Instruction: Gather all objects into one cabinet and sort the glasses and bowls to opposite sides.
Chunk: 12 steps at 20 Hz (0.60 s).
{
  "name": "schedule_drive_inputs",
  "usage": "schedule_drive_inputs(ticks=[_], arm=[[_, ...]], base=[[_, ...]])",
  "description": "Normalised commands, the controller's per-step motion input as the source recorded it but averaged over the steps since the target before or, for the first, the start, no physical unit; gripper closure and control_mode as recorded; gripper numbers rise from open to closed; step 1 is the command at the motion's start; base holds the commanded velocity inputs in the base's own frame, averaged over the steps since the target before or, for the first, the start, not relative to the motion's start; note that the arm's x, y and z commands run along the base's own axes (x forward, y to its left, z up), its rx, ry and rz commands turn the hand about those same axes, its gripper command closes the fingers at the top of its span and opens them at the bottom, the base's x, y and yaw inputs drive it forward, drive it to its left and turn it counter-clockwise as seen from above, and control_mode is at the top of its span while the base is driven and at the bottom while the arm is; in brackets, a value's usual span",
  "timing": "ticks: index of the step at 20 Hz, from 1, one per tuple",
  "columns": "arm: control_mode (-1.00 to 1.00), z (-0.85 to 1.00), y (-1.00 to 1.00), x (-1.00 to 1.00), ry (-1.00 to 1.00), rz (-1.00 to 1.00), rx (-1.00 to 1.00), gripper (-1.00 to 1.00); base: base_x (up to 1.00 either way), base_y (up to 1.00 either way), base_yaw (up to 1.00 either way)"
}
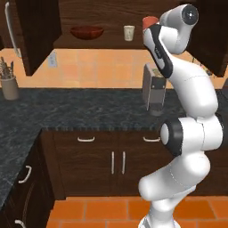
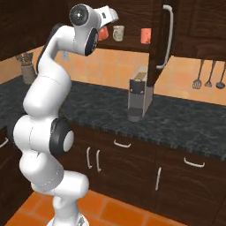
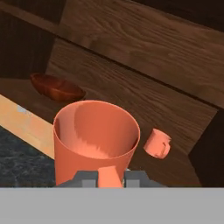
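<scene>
- Hand view: gripper (image 3: 110, 178) pinching the handle of a smooth orange mug (image 3: 96, 140).
- Glossy shallow wooden bowl (image 3: 56, 86) at 10 o'clock, on the wood-grain cabinet (image 3: 144, 57) shelf.
- Second small mug (image 3: 157, 142) at 3 o'clock.

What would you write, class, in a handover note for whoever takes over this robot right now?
Gripper: shut on the orange cup, held at the front of the open cabinet.
Things: bowl at the shelf's left, tumbler mid-shelf, mug to the right.
Done: those three are in the cabinet.
Left: set the cup down inside, then put the glasses on the side opposite the bowl.
</scene>
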Motion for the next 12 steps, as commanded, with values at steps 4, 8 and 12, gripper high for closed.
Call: schedule_drive_inputs(ticks=[4,8,12], arm=[[1.00,0.00,0.00,0.00,0.00,0.00,0.00,1.00],[1.00,0.00,0.00,0.00,0.00,0.00,0.00,1.00],[1.00,0.00,0.00,0.00,0.00,0.00,0.00,1.00]], base=[[0.93,0.54,-0.25],[0.94,0.15,-0.23],[0.60,0.00,-0.20]])
